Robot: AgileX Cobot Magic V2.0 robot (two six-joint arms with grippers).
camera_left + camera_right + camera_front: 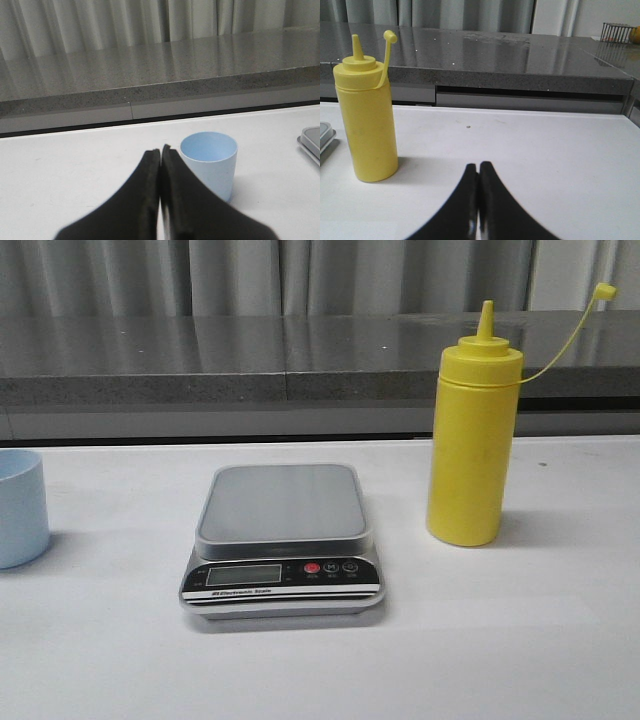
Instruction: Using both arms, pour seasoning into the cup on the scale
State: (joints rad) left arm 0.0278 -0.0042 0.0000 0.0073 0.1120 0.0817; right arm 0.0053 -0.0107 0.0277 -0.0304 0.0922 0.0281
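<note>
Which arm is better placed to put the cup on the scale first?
Left. The cup stands at the table's left side, upright just beyond the left claw, whose fingers are shut. The right claw, also shut, faces the seasoning bottle on the far side of the scale.
</note>
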